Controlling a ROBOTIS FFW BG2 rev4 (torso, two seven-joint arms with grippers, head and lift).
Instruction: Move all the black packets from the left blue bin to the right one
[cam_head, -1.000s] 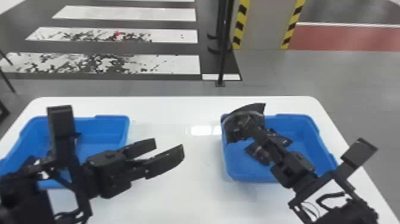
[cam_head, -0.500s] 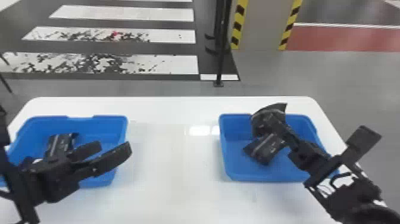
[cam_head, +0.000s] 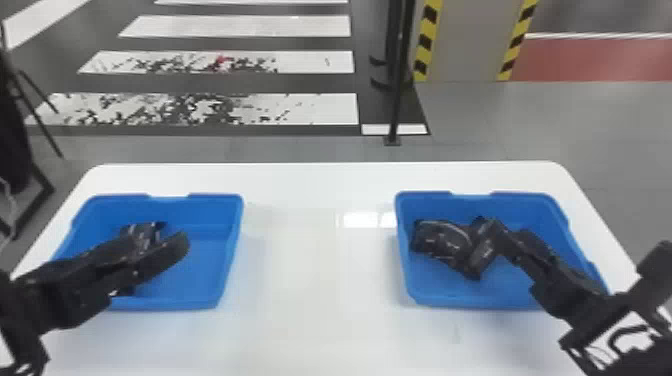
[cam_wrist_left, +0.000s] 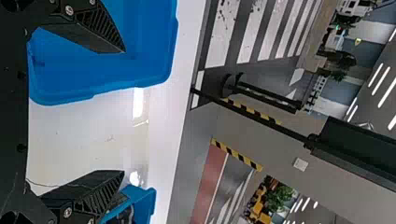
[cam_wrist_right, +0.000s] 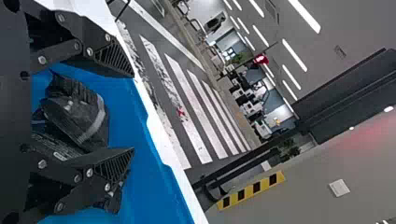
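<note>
Your left pincer is spread wide, angled in over the left blue bin from its near left side. A black packet lies in that bin at its fingertips, toward the far wall. Fingers cover part of it, so can't call its long axis or whether they touch it. Under the pincer, on the near side, a dark piece with a pale spot pokes out; can't tell if it's a packet. Bin floor runs out to the right of your fingertips.

Your right pincer is wide too, tips over the right blue bin. Right wrist view: a black packet with a pale stripe sits in the gap between its fingers. Can't tell if they touch it. In the head view, just left of the tips, one packet has its long axis diagonal, far end to the right, near end to the left. Farther left, by the bin's left wall, another packet lies more crosswise, right end tipped toward you. White table between your two pincers.
</note>
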